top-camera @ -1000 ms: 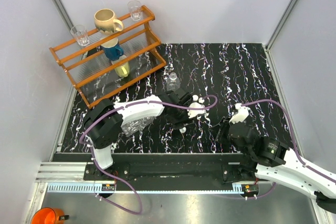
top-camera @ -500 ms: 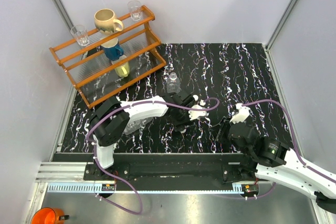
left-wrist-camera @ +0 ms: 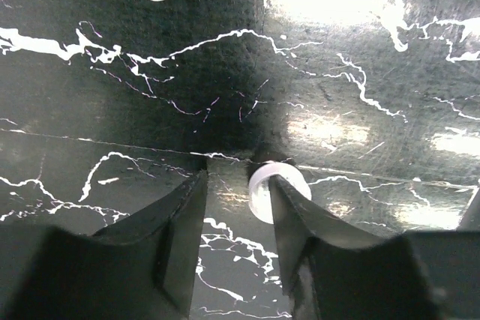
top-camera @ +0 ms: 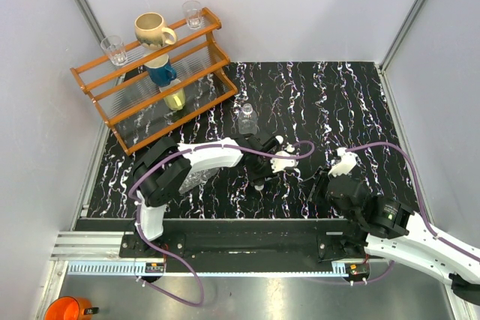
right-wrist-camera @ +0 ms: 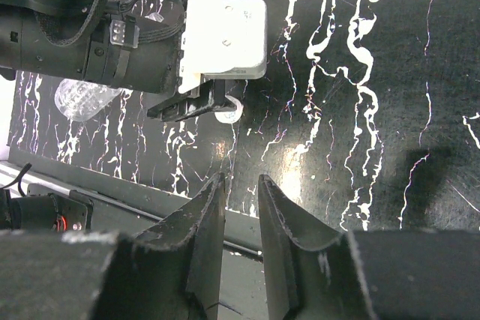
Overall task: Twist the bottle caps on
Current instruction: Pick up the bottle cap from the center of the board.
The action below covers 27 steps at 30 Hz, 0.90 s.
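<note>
My left end effector [left-wrist-camera: 238, 181] is down at the desk [left-wrist-camera: 337, 58] with its jaws partly apart, gripping nothing; the cap [left-wrist-camera: 261, 194] lies flat on the desk at the tip of one finger, half hidden behind it. I judge the cap light, stiff and slick, likely to skid or flip on this glossy top, so I'd take it across its rim, a finger square on each side. My right end effector [right-wrist-camera: 241, 179] hangs empty near the desk's front edge, jaws a narrow slit apart. One bottle [top-camera: 247, 117] stands upright just beyond my left wrist; the other bottle [right-wrist-camera: 81, 100] lies on its side under my left arm [top-camera: 202, 157]. Both look thin and squashy, so I'd hold them low on the ribs, gently. Open room lies to the right and far side; the rack [top-camera: 135, 95] crowds the far left. I cannot find the second cap
</note>
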Each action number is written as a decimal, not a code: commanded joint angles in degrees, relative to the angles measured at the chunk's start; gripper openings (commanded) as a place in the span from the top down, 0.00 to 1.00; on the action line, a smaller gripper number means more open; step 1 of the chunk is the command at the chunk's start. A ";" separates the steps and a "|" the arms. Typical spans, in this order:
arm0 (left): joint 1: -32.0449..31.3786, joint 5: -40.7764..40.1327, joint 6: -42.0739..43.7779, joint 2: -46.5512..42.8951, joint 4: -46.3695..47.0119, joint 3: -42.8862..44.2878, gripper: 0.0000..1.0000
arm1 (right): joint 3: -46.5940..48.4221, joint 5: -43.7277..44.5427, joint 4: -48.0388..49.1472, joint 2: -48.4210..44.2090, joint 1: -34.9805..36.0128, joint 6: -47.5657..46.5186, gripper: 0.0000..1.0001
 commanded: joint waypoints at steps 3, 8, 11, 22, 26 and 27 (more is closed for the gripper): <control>-0.34 1.89 0.58 0.55 2.22 0.93 0.68 | 1.05 2.08 -0.22 -0.47 -0.22 0.32 0.67; -0.34 1.36 0.67 -0.85 1.26 0.67 0.78 | 1.31 2.08 0.30 -0.29 -0.22 -0.47 0.67; -0.34 1.53 0.58 -4.26 -0.76 1.01 0.88 | 1.83 0.77 2.49 -0.20 -0.22 -2.92 0.64; 16.34 42.44 -11.70 -18.78 -15.79 16.56 0.98 | 0.52 -15.13 34.89 -5.21 -0.22 -45.86 0.41; 23.64 60.90 -22.67 -20.98 -11.16 17.55 0.97 | 4.01 -19.08 41.42 -1.01 -0.22 -53.46 0.35; 24.18 63.47 -25.06 -21.68 -5.48 16.84 0.97 | 4.81 -20.58 42.40 2.05 -0.22 -54.34 0.35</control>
